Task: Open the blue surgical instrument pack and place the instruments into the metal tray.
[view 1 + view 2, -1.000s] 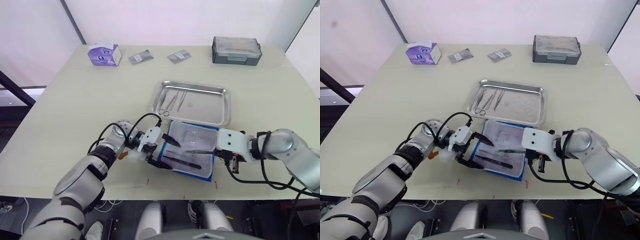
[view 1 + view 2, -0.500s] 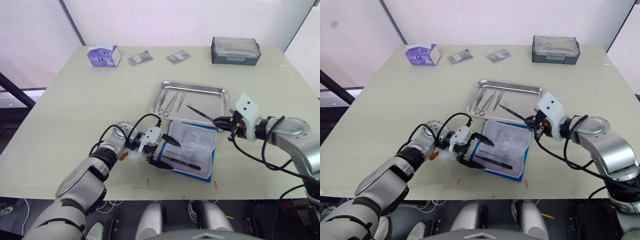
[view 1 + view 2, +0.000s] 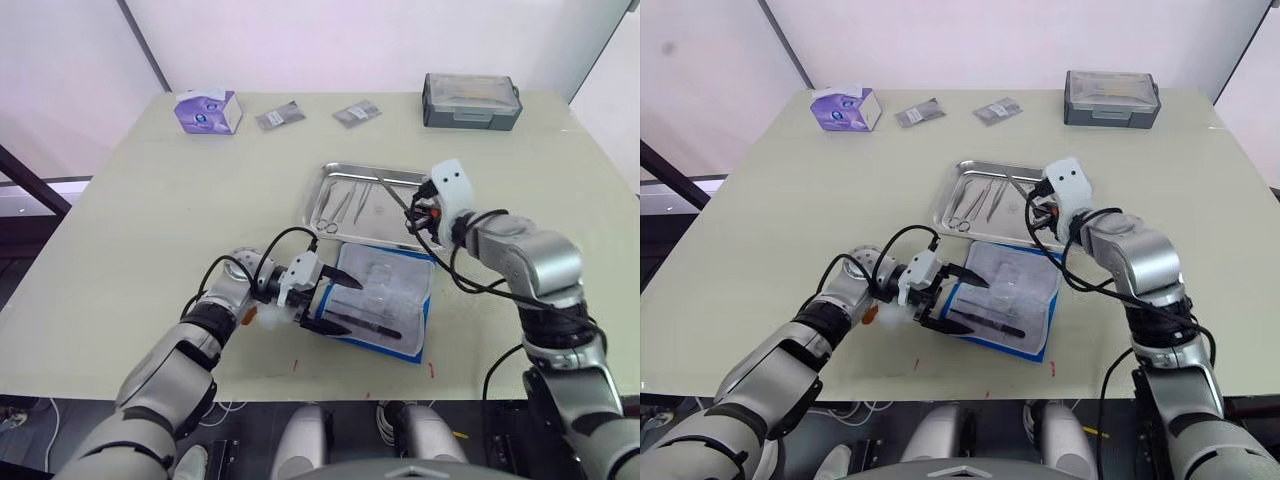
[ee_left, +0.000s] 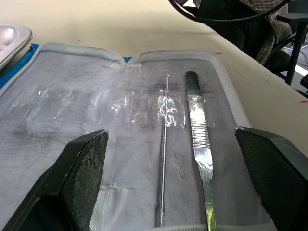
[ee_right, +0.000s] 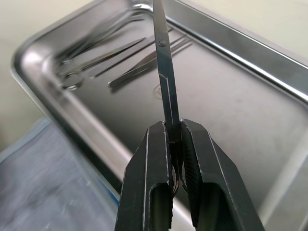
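The blue surgical instrument pack (image 3: 385,300) lies unfolded near the table's front edge, its whitish lining facing up. Two of the instruments stay in its pockets: a flat metal handle (image 4: 197,134) and a thin probe (image 4: 165,144). My left gripper (image 3: 350,307) is open at the pack's left edge, one finger on each side of the lining. My right gripper (image 5: 173,126) hovers over the metal tray (image 3: 440,225), shut on dark scissors (image 5: 161,72) that point toward the tray's far left. Several slim instruments (image 3: 345,203) lie in the tray's left part.
A purple tissue box (image 3: 208,109) sits at the far left of the table. Two small packets (image 3: 281,116) (image 3: 357,112) lie along the back, and a grey lidded box (image 3: 472,101) is at the far right. The pack's far edge touches the tray's near rim.
My right gripper lifted the scissors off the pack's right side and carried them away from me, over the tray. The left gripper has stayed at the pack's edge.
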